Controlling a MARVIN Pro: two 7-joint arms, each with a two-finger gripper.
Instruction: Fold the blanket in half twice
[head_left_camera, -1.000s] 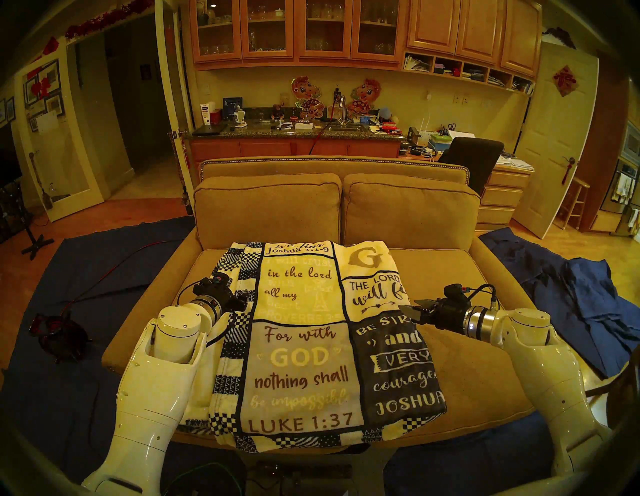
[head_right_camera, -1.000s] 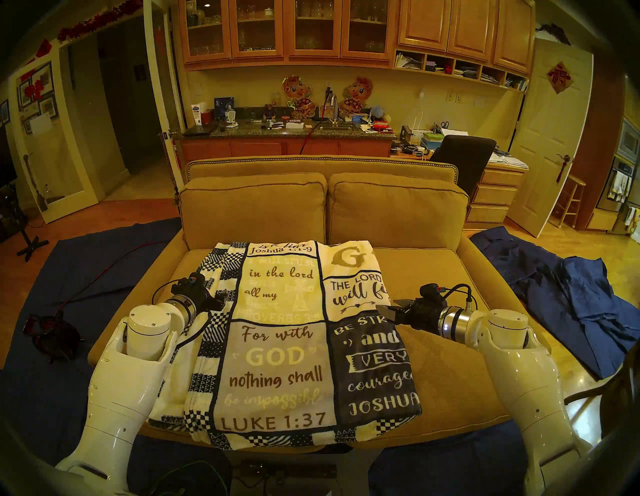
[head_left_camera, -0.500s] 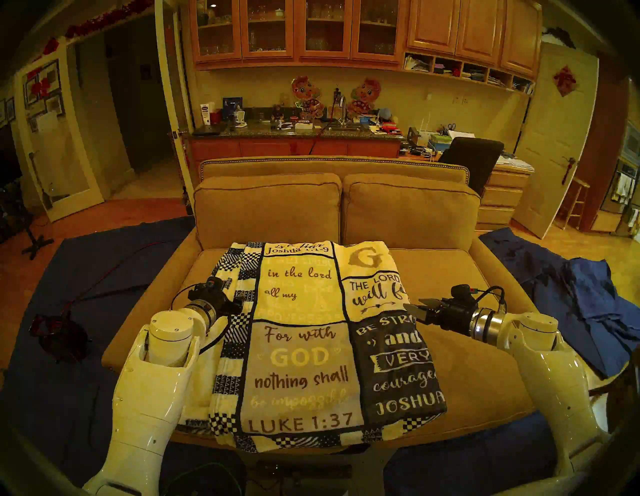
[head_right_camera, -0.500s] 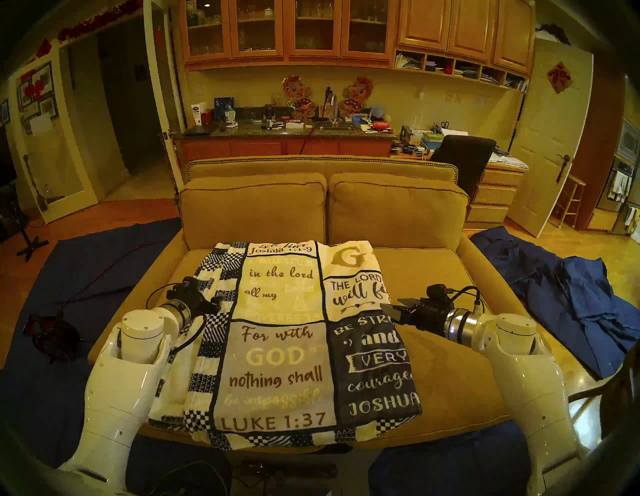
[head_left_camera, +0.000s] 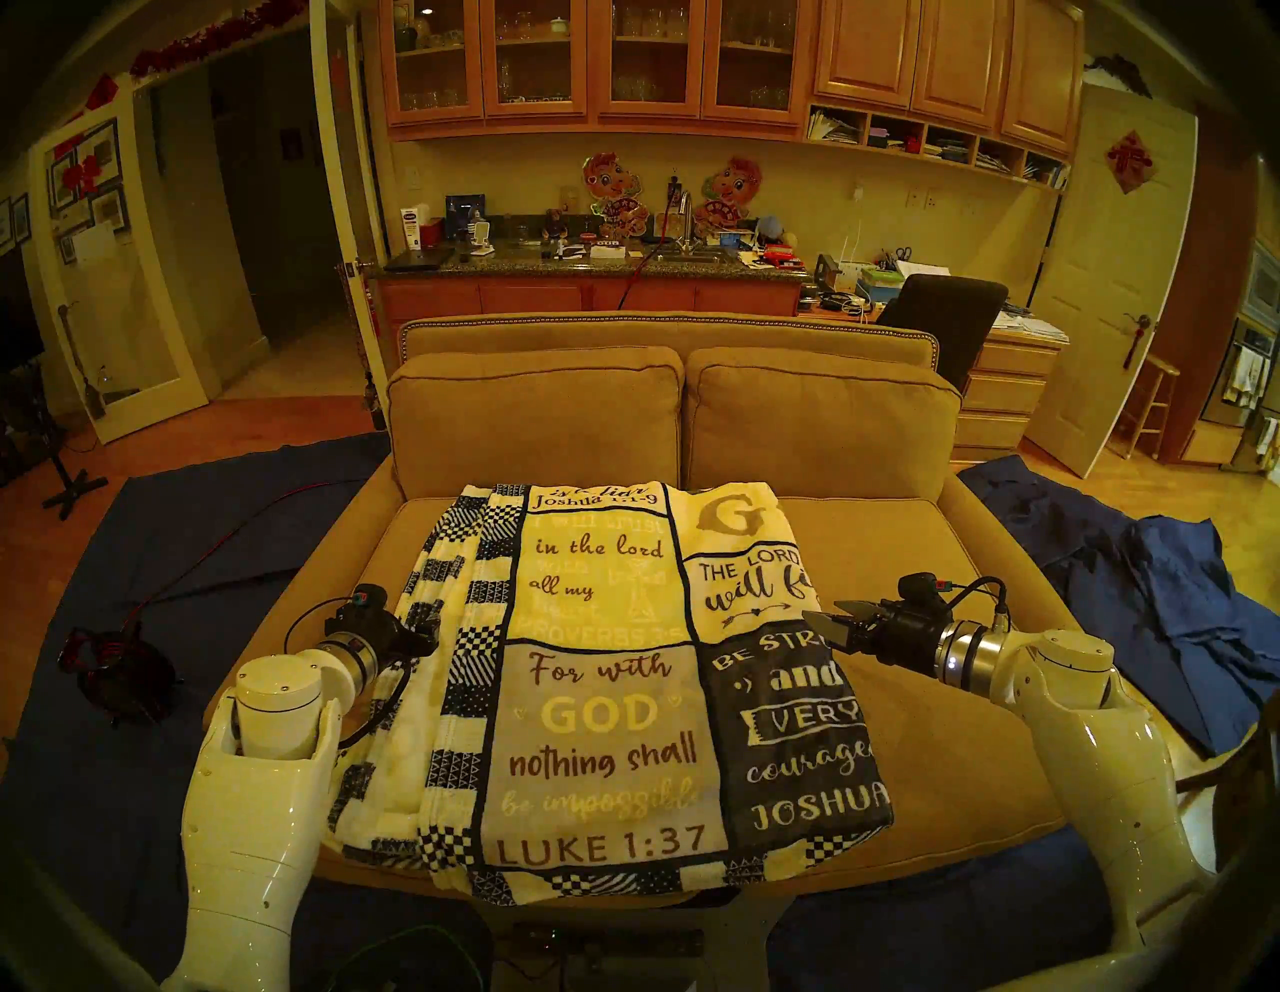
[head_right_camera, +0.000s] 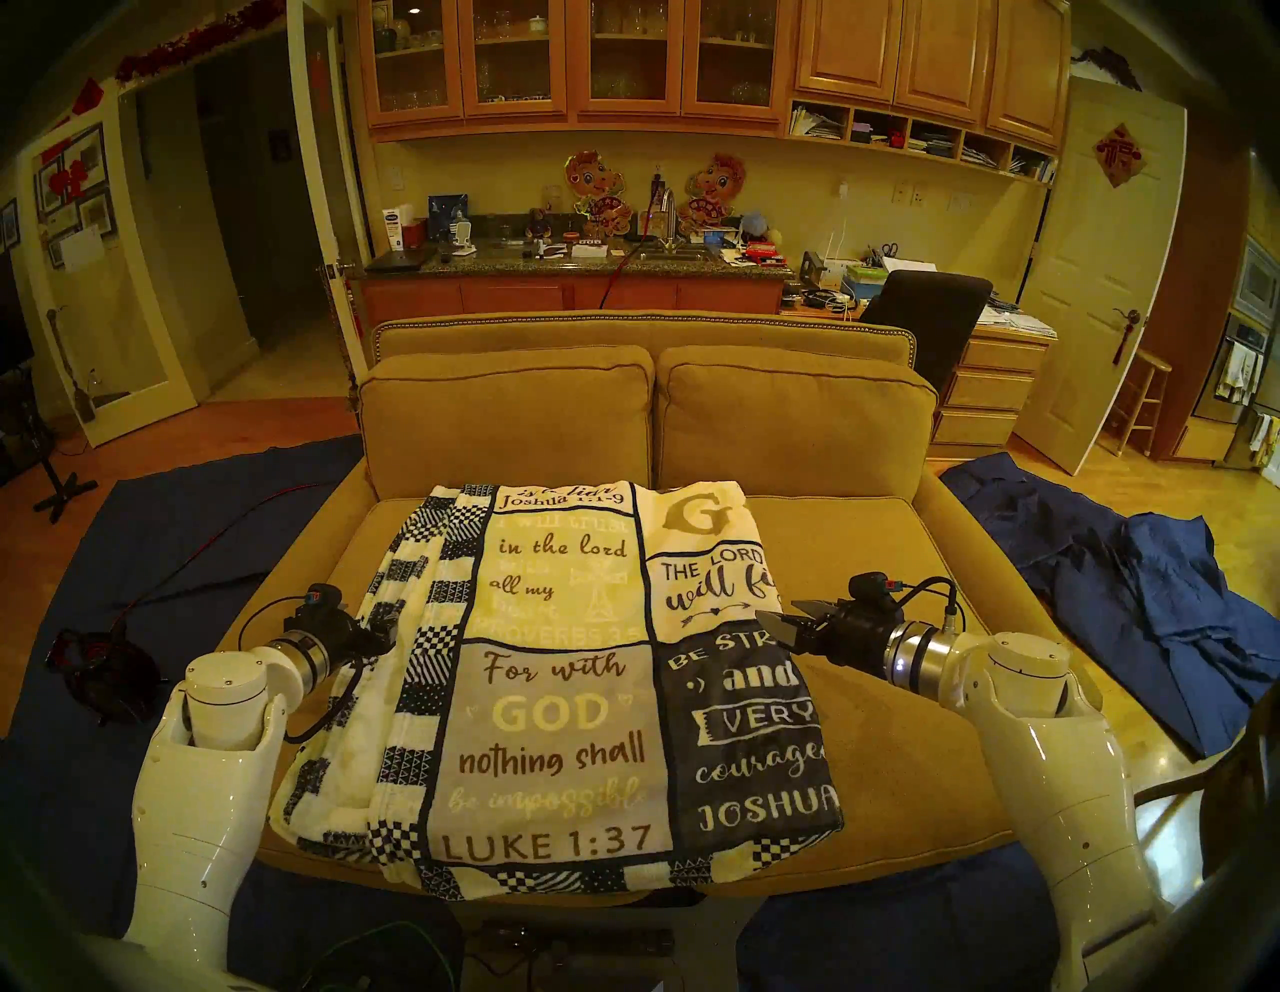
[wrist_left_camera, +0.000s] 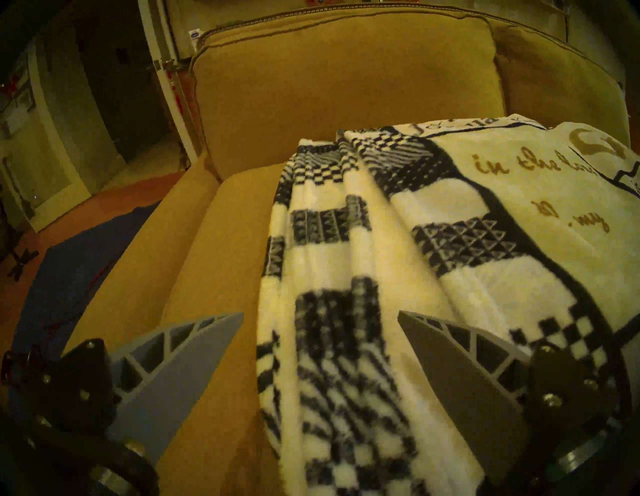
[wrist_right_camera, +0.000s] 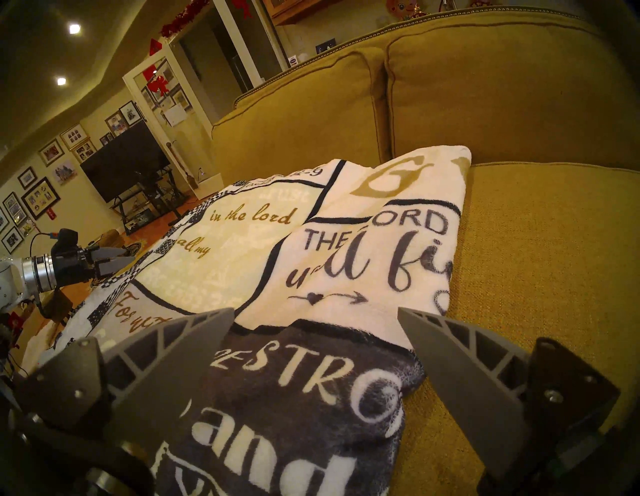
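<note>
The blanket lies folded and flat on the sofa seat, printed side up, with cream-and-navy text panels and a checkered border along its left and near edges. My left gripper hovers open at the blanket's left edge. In the left wrist view the layered border runs between the spread fingers, which hold nothing. My right gripper stands open over the blanket's right edge. In the right wrist view the fold lies between and below its fingers, untouched.
Two back cushions rise behind the blanket. Dark blue cloths lie on the floor to the left and, crumpled, to the right. A dark bundle with a red cable sits on the left cloth.
My left arm has drawn back toward me and to the left, from over the blanket's border to its outer edge. The right gripper shifted only slightly. The blanket has not moved.
</note>
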